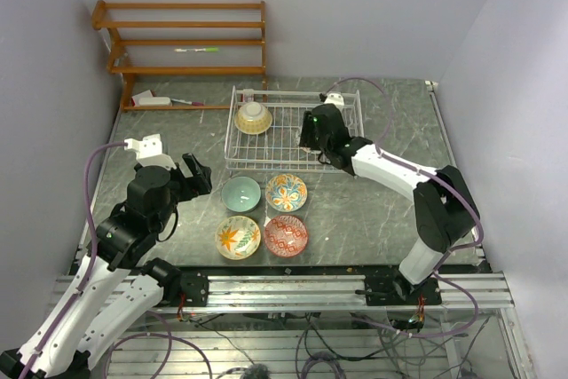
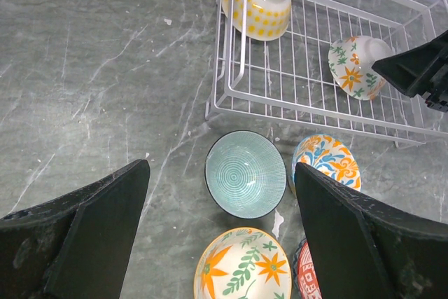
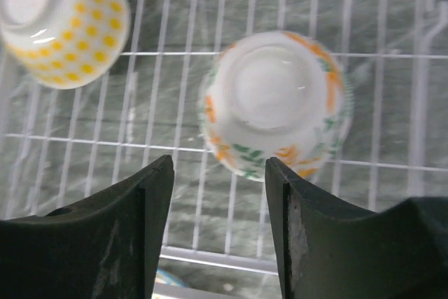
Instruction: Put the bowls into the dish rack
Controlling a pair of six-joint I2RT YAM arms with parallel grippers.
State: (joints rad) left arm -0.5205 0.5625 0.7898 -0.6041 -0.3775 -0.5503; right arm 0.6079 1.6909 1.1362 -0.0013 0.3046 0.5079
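Note:
The white wire dish rack (image 1: 266,164) stands at the back middle of the table. A yellow-dotted bowl (image 1: 254,117) sits upside down in its left end. An orange-and-green floral bowl (image 3: 276,99) sits upside down further right in the rack (image 3: 392,54). My right gripper (image 3: 218,162) hovers just above it, open and empty, and covers it in the top view (image 1: 312,135). Four bowls stand upright in front of the rack: teal (image 1: 240,193), orange-blue floral (image 1: 287,192), orange-star leaf (image 1: 238,237), red patterned (image 1: 286,235). My left gripper (image 1: 197,175) is open, above and left of the teal bowl (image 2: 245,173).
An orange-brown wooden shelf unit (image 1: 182,42) stands against the back wall at the left, with a pen (image 1: 197,49) on one shelf and a white-red object (image 1: 151,100) at its foot. Walls close in on both sides of the table.

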